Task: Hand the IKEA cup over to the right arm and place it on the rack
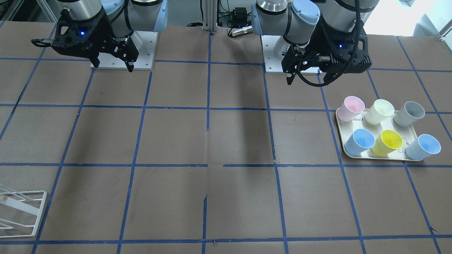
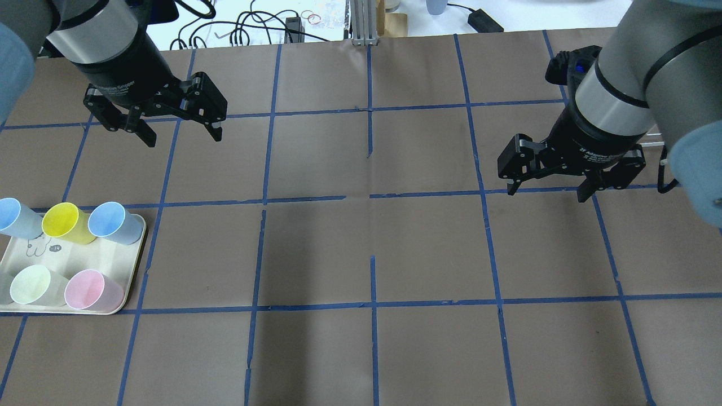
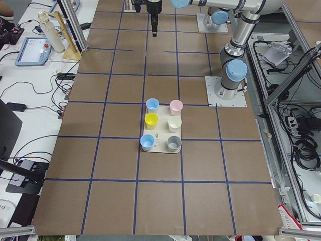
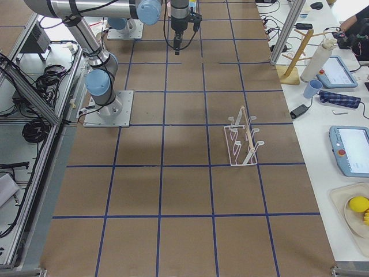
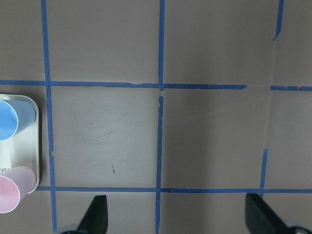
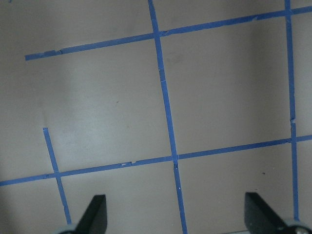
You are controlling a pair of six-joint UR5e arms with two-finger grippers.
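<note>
The pale grey IKEA cup [image 1: 409,113] stands at a back corner of a cream tray [image 1: 342,141] with several coloured cups; it also shows in the exterior left view [image 3: 173,143]. My left gripper [image 2: 183,138], with the ribbed cable, hovers open and empty above the table, beyond the tray. Its wrist view shows the fingertips [image 5: 95,217] spread, with the tray's edge at the left. My right gripper [image 2: 547,193] hovers open and empty over bare table, jaws wide in its wrist view [image 6: 178,217]. The white wire rack [image 4: 242,141] [image 1: 21,211] stands on the right side, far from both grippers.
On the tray are also two light blue cups [image 1: 360,141], a yellow cup [image 1: 387,142], a pink cup [image 1: 350,108] and a cream-green cup [image 1: 379,111]. Blue tape lines grid the brown table. Benches with devices and cables line the far table edge [image 4: 323,69].
</note>
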